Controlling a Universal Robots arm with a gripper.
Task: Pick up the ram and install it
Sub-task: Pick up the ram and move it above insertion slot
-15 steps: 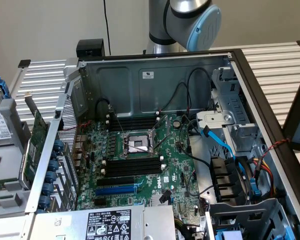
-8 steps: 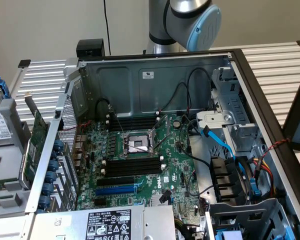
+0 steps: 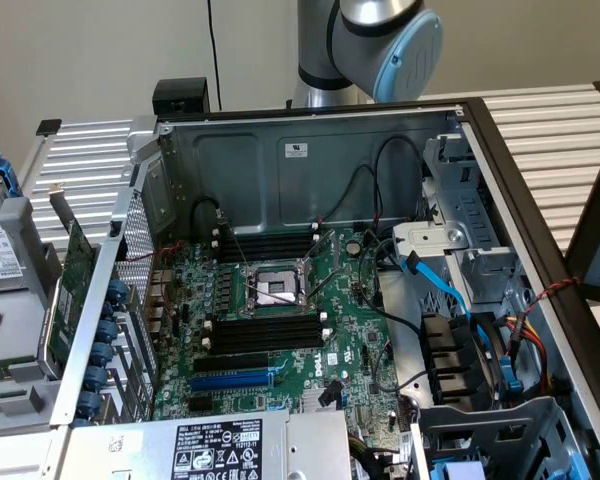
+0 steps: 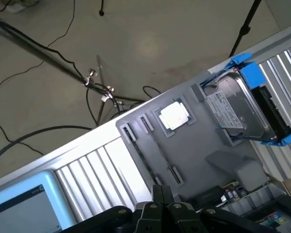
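My gripper [image 4: 162, 191] is shut, its two dark fingers pressed together with nothing visible between them. It hovers over a grey parts tray [image 4: 194, 160] that lies beside the open computer case [image 3: 310, 150]. The tray has narrow moulded slots [image 4: 146, 124]. The ram is on edge in the slots. Inside the case, the motherboard [image 3: 280, 340] lies flat with black memory slots [image 3: 265, 330] on either side of the processor socket [image 3: 275, 290].
On the tray sit a white square part [image 4: 173, 115] and a hard drive in a blue bracket [image 4: 242, 109]. A green expansion card [image 3: 75, 285] stands by the case's wall at the exterior view's left. Cables and drive bays [image 3: 460, 340] fill the case's right part. The arm's joint [image 3: 380, 40] is behind the case.
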